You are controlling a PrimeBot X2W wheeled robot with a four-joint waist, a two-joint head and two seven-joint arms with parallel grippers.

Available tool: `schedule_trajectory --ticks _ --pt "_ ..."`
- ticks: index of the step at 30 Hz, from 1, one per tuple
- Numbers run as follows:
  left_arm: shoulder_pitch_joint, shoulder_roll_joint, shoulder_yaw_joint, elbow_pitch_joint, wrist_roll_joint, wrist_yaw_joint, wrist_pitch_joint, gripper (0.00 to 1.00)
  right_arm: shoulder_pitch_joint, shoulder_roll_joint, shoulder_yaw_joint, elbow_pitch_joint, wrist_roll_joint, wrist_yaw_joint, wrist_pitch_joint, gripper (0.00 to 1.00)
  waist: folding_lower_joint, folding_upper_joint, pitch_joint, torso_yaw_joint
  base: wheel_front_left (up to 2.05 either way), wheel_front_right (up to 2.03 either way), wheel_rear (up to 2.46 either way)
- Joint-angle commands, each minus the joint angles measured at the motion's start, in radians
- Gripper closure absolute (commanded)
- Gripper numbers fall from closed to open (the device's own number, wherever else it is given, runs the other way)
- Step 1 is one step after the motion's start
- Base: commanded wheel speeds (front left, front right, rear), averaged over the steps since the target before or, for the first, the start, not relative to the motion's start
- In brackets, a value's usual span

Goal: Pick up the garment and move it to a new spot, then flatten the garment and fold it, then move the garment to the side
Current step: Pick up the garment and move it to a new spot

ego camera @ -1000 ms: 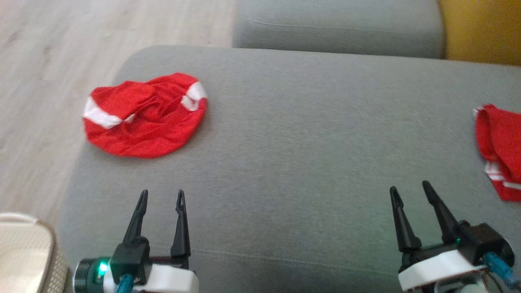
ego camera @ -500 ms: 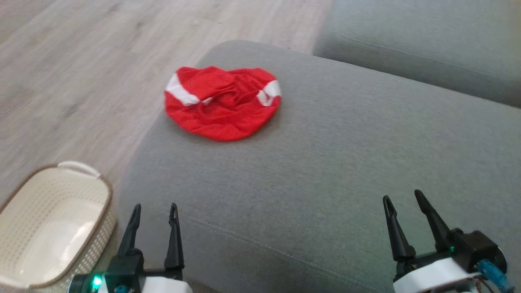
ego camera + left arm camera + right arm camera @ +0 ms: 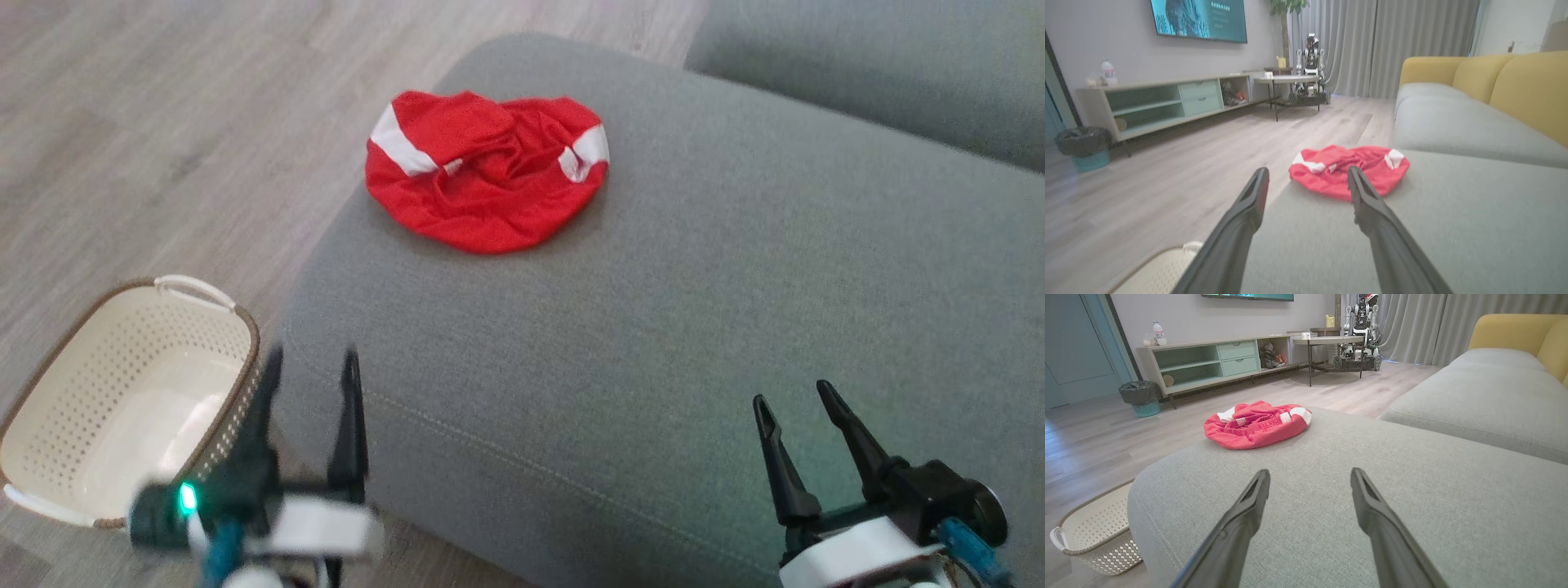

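Note:
The garment [image 3: 490,175], red with white bands, lies crumpled near the far left corner of the grey sofa seat [image 3: 694,310]; it also appears ahead in the left wrist view [image 3: 1351,169] and the right wrist view [image 3: 1255,425]. My left gripper [image 3: 310,359] hovers open at the seat's near left edge, well short of the garment, nothing between its fingers. Over the near right part of the seat my right gripper [image 3: 792,392] is open and empty too.
A cream perforated basket [image 3: 106,408] stands on the wooden floor left of the sofa. Another grey seat cushion [image 3: 882,73] lies at the far right. Across the room are a low cabinet [image 3: 1208,363], a bin [image 3: 1139,398], a small table and another robot.
The camera has swung left: the garment now sits nearer the picture's middle, the basket has come into view, and a second red cloth at the right edge has left the picture. Both grippers stay open.

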Motion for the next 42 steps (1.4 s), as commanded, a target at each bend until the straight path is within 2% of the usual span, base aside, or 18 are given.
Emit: schedule_trajectory --ticks 1,4,7,12,15,21,22,25,28,34,41,42 --pt "-0.118 0.011 0.047 -0.045 -0.009 -0.013 -0.005 0.00 -0.045 -0.016 0.017 -0.033 -0.009 0.000 -0.009 0.00 0.0001 0.0000 0.038 -0.013 0.00 0.00 0.00" --pt "-0.257 0.027 0.067 -0.024 -0.029 -0.060 -0.005 0.00 -0.058 -0.041 0.021 -0.036 -0.020 0.000 -0.009 0.00 0.0001 0.0000 0.093 -0.035 0.00 0.00 0.00" --pt "-0.427 0.047 0.082 0.070 -0.067 -0.125 -0.004 0.00 -0.083 -0.071 0.030 -0.040 -0.025 0.000 -0.009 0.00 0.0001 0.0000 0.151 -0.061 0.00 0.00 0.00" --pt "-0.754 0.069 0.095 0.318 -0.159 -0.232 0.070 0.00 -0.149 -0.121 0.045 -0.051 -0.028 0.000 -0.009 0.00 0.0001 0.0000 0.251 -0.108 0.00 0.00 0.00" --pt "-0.926 0.082 0.083 0.491 -0.196 -0.260 0.123 0.00 -0.192 -0.148 0.054 -0.057 -0.029 0.000 -0.009 0.00 0.0001 0.0000 0.311 -0.141 0.00 0.00 0.00" --pt "-1.172 0.097 0.049 0.811 -0.260 -0.277 0.272 0.00 -0.273 -0.187 0.070 -0.068 -0.028 0.000 -0.009 0.00 0.0001 0.0000 0.418 -0.209 0.00 0.00 0.00" --pt "-1.172 0.097 0.049 0.811 -0.260 -0.277 0.272 0.00 -0.273 -0.187 0.070 -0.068 -0.028 0.000 -0.009 0.00 0.0001 0.0000 0.418 -0.209 0.00 0.00 0.00" --pt "-1.247 0.113 0.036 0.944 -0.268 -0.278 0.363 0.00 -0.308 -0.199 0.076 -0.074 -0.027 0.000 -0.009 0.00 0.0001 0.0000 0.463 -0.241 0.00 0.00 0.00" --pt "-1.307 0.146 0.024 1.075 -0.251 -0.257 0.423 0.00 -0.349 -0.205 0.084 -0.084 -0.023 0.000 -0.009 0.00 0.0001 0.0000 0.516 -0.285 0.00 0.00 0.00" --pt "-1.344 0.171 0.013 1.193 -0.239 -0.233 0.417 0.00 -0.392 -0.203 0.080 -0.098 -0.020 0.000 -0.009 0.00 0.0001 0.0000 0.583 -0.326 0.00 0.00 0.00" --pt "-1.348 0.169 -0.010 1.272 -0.240 -0.249 0.430 0.00 -0.408 -0.193 0.076 -0.100 -0.021 0.000 -0.009 0.00 0.0001 0.0000 0.609 -0.342 0.00 0.00 0.00" --pt "-1.346 0.170 -0.015 1.277 -0.238 -0.252 0.428 0.53 -0.410 -0.191 0.076 -0.098 -0.021 0.000 -0.009 0.00 0.0001 0.0000 0.609 -0.343 0.00 0.00 0.00"
